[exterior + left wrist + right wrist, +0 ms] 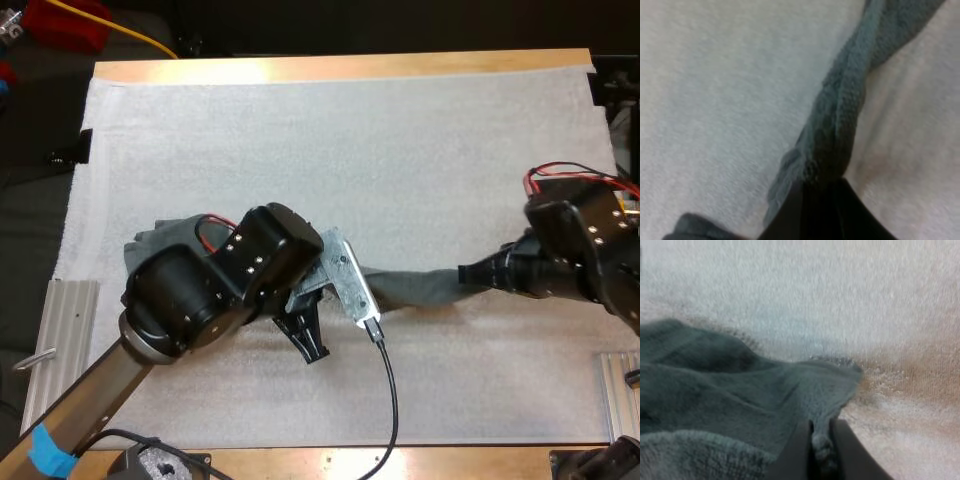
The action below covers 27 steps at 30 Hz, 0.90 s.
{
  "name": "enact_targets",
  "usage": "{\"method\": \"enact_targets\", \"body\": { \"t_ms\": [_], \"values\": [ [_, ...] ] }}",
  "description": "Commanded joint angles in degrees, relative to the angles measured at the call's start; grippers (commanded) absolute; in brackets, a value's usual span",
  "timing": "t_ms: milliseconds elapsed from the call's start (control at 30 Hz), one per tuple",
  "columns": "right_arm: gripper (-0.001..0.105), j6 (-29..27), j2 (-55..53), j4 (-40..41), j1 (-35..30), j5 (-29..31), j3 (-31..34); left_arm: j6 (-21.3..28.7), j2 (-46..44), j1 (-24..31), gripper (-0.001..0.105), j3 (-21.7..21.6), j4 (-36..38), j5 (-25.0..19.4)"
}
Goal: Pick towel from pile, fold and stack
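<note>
High view: a dark grey-green towel [420, 287] is held up in a long twisted band above the white mat [350, 140] on the table [330, 68], running from the mat's centre toward 3 o'clock. The right tool [468, 273] is at the band's 3 o'clock end. The left tool [308, 345] sits just toward 6 o'clock from the mat's centre, its black tips pointing toward 6 o'clock. More grey-green cloth is bunched at 10 o'clock of the left arm; I cannot tell whether it belongs to the same towel.

In the left wrist view the two dark fingers [790, 215] are closed together on the end of the roped towel, which stretches away from them over the bare mat. In the right wrist view the fingers [797, 450] pinch a corner of the towel from both sides. The rest of the cloth hangs in soft folds beside them above the mat.
</note>
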Motion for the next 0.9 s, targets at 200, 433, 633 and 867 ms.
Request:
{"method": "enact_targets", "body": {
  "t_ms": [200, 433, 633, 867],
  "values": [
    [0.001, 1.01, -4.81, 5.75, 0.13, -0.11, -1.09, -6.18, -0.46, -7.61, 0.0, -0.32, 0.21, -5.31],
    [0.001, 1.47, -7.97, 9.07, 0.13, -0.11, -1.09, -11.95, -0.46, -13.31, 0.0, -0.32, 5.04, -12.14],
    [0.001, 1.88, -10.36, 12.14, 0.13, -0.5, -1.09, -15.66, -0.46, -15.47, 0.0, -0.21, 7.08, -12.59],
    [0.001, 2.51, -11.13, 12.07, 0.13, -3.96, 1.87, -17.98, -0.46, -18.65, 0.0, -0.1, 6.56, -12.42]
  ]
}}
